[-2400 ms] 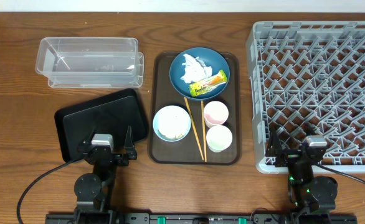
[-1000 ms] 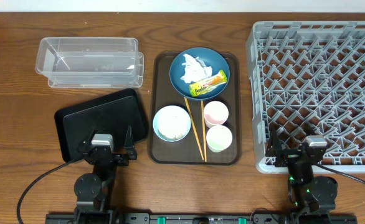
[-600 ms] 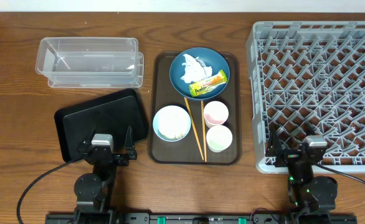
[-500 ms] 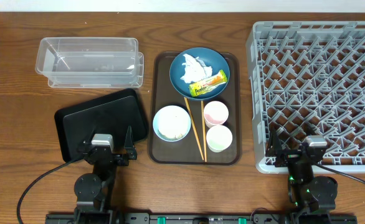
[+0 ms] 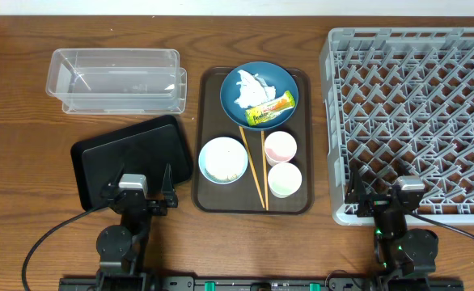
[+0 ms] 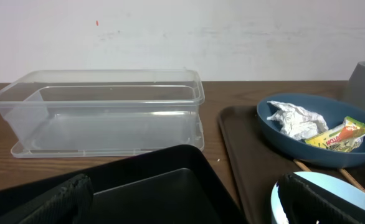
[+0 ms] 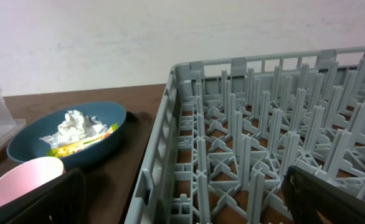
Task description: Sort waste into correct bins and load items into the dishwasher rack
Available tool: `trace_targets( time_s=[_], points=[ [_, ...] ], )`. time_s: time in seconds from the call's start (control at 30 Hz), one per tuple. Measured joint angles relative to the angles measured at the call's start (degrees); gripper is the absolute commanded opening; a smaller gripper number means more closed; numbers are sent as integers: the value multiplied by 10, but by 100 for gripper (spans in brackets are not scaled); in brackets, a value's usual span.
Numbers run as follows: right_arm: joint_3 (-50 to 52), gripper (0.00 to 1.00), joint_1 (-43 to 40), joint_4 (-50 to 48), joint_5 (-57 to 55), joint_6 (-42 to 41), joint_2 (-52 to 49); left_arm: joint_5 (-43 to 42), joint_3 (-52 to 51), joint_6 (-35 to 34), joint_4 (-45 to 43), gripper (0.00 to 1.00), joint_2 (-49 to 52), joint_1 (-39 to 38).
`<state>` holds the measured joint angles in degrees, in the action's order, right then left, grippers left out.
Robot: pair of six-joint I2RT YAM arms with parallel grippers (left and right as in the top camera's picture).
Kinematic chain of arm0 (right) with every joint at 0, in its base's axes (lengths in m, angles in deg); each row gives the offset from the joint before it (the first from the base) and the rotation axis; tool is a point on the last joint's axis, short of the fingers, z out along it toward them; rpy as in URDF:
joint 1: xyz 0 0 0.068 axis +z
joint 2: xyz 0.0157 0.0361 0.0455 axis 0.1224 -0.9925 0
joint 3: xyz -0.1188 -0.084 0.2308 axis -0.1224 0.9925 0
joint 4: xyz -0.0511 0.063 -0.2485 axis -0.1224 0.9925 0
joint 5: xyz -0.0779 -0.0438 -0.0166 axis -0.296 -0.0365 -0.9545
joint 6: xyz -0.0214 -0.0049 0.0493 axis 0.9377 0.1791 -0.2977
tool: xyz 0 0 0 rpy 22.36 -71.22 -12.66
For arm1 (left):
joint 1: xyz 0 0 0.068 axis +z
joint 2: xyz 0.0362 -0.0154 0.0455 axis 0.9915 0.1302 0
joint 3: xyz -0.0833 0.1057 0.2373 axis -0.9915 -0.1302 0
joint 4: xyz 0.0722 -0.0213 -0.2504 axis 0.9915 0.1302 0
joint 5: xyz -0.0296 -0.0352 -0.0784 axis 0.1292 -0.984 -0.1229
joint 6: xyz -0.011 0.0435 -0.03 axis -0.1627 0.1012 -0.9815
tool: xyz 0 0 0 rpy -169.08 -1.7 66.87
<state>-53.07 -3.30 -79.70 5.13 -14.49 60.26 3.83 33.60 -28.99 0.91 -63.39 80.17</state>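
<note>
Nothing has moved: left gripper [image 5: 137, 187] and right gripper [image 5: 380, 194] gape empty at the table's [image 5: 27, 162] near edge. Wrapper [image 5: 270, 109] and tissue [image 5: 247, 85] sit in the dark-blue bowl [image 5: 230, 103], at the brown tray's [image 5: 306, 162] far end. The rack [image 5: 415, 105] is bare, so everything is left.

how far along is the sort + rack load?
Done: nothing; the dishwasher rack, clear tub and black tray are all empty. In hand: nothing; left gripper and right gripper are open, holding nothing. Left: wrapper and tissue lie in the dark-blue bowl; that bowl, the light-blue bowl, pink cup, green cup and chopsticks all sit on the brown tray.
</note>
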Motion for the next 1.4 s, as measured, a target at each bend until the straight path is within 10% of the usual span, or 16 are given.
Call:
trace_targets(
  time_s=[1.03,1.4],
  points=[
    [-7,99,0,-12,0,-3,-2,1,12,-100,18,97,8,0],
    [-150,99,0,46,0,-5,-140,-1,150,-115,47,97,213,0]
  ],
)
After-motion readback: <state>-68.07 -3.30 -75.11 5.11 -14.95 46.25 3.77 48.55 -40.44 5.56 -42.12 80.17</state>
